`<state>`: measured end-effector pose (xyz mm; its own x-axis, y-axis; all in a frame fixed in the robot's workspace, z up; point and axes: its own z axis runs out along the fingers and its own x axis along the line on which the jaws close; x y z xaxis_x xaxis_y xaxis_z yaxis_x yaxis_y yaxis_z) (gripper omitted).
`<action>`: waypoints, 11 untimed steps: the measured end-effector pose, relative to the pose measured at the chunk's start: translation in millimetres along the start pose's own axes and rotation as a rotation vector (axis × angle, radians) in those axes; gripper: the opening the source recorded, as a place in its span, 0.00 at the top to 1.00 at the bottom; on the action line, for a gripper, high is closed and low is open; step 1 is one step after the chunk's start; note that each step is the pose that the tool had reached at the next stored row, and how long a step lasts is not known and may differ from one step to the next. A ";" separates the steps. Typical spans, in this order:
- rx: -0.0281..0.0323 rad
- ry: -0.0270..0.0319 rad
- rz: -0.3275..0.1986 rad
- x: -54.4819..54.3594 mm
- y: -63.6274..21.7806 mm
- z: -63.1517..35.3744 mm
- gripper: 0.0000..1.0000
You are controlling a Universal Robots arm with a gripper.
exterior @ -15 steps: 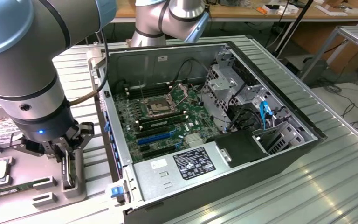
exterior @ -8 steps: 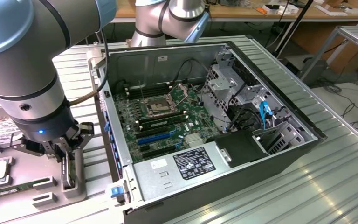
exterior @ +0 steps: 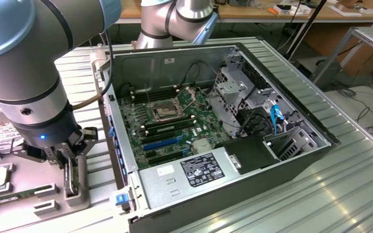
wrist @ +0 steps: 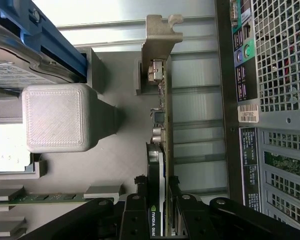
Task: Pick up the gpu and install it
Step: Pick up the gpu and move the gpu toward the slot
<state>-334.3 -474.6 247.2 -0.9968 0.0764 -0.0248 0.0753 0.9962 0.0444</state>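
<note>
Black-walled computer case [exterior: 264, 189] lies open, no card fitted inside. Just beside it, on the exterior view's left, a grey stand [exterior: 76, 191] holds the gpu [wrist: 159, 150] on edge, not yet lifted. Gripper [wrist: 156, 184] straddles it, fingers opening at both faces.

An open black metal computer case [exterior: 283, 82] lies on the ribbed silver metal desk [exterior: 342, 194], with a green motherboard [exterior: 167, 116] flat inside it. Beside the case, at the exterior view's left, sits a grey plastic parts holder [exterior: 76, 194]. In the holder, the green-board gpu [wrist: 156, 165] with its silver metal bracket stands on edge, between a grey square plastic block [wrist: 55, 117] and the case. The black end effector [wrist: 156, 181] straddles the gpu from above.
</note>
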 end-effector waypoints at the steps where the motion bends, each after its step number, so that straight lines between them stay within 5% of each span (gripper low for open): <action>1: 0.0000 0.0000 0.000 0.0 0.0 0.0 0.73; 11: 0.0000 0.0013 0.000 -0.1 0.2 -5.1 0.73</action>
<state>-334.3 -474.6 252.3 -0.9968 0.0764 -0.0235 0.0753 0.9962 0.0443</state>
